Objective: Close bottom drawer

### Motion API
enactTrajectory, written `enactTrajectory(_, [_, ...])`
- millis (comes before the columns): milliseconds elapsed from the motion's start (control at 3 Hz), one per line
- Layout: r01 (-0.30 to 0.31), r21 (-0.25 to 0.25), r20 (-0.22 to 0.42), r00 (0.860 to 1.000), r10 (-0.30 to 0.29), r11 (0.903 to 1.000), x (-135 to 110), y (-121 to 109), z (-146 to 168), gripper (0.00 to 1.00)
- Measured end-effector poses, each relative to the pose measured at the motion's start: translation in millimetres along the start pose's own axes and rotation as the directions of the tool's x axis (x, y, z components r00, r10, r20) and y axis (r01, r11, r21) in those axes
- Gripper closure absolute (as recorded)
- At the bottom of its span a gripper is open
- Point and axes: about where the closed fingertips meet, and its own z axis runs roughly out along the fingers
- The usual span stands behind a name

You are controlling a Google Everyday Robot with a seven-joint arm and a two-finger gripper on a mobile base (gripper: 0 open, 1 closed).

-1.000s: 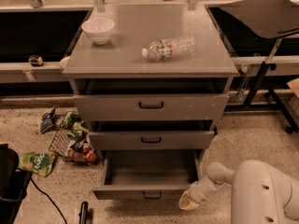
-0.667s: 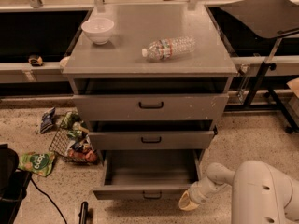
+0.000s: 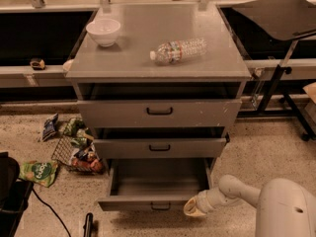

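Pincer low at the right front corner of the bottom drawer, its cream tip close against the end of the drawer's grey front. Whether they touch cannot be made out, but the pincer is narrow. Behind it and to its right the pale arm runs back to the rounded robot body at the lower right.

The bottom drawer stands pulled well out of the grey cabinet, stretching left from the pincer, with its deep box open to view. Its small black handle sits just left of the pincer on the low front. Above the pincer the middle drawer is out a little. Higher again the top drawer shows a dark gap above its front.

Far above the pincer, on the cabinet's tabletop, a clear plastic bottle lies on its side. A white bowl stands up to the left, well apart from the bottle.

Well to the left of the pincer, on the speckled floor, a wire basket lies beside the cabinet with snack packets in and around it. A green packet lies nearer the left edge. Up to the right of the pincer a black stand holds a dark tilted panel
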Motion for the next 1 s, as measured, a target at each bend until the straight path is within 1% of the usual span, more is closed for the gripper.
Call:
enactTrajectory(333, [0.004, 0.029, 0.037, 0.999, -0.005, 0.9996, -1.2, -12.0, 5.4, 0.82])
enactTrajectory(667, [-0.007, 0.028, 0.062, 0.998, 0.006, 0.9996, 0.8, -16.3, 13.9, 0.58])
enactTrajectory(1000, [-0.007, 0.028, 0.062, 0.998, 0.006, 0.9996, 0.8, -16.0, 13.9, 0.35])
